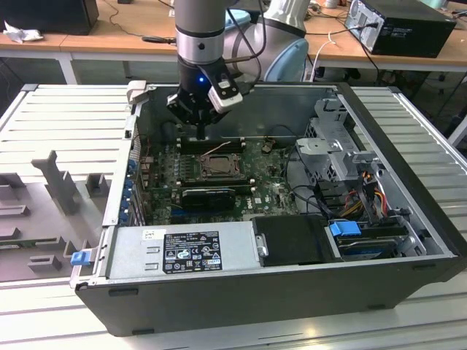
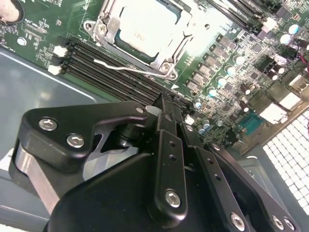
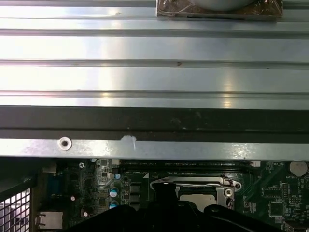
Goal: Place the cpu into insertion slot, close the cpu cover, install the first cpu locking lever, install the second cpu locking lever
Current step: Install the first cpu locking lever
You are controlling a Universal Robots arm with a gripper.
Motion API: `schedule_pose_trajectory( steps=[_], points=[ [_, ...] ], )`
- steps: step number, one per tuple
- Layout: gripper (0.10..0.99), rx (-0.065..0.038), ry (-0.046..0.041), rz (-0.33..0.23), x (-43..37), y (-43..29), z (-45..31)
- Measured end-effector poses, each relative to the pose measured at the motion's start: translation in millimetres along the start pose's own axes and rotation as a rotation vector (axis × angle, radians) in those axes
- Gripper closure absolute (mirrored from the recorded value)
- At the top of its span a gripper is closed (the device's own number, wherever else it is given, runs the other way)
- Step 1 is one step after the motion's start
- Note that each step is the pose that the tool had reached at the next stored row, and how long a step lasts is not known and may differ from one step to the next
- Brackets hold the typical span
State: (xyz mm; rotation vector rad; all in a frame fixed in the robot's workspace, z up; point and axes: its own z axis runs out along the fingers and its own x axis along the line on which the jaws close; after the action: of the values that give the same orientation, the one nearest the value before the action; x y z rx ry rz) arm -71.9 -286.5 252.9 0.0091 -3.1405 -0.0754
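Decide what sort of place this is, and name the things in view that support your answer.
Probably a robotics lab or test workshop: an open computer case lies on a slatted metal table under a robot arm, with cable-strewn workbenches behind.

ribbed aluminium table (image 1: 66,109), open computer case (image 1: 241,292) on it, grey fixture block (image 1: 58,189) beside

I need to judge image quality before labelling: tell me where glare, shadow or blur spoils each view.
Second wrist view: glare whitens the pale square cpu and the board beside it; the black gripper is soft up close. First wrist view: bright reflections streak the ribbed silver aluminium table, and the grey metal cpu cover sits in shade. Exterior view: evenly lit, the black computer case dim inside.
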Motion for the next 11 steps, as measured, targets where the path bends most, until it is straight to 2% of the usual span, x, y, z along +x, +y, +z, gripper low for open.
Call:
schedule_pose_trajectory(
  steps=[5,11],
  points=[
    [0.98,0.0,0.0001,0.0,-4.0,-0.1,1.6],
    [0.98,0.003,0.0001,0.0,-18.0,-0.4,6.5]
  ],
)
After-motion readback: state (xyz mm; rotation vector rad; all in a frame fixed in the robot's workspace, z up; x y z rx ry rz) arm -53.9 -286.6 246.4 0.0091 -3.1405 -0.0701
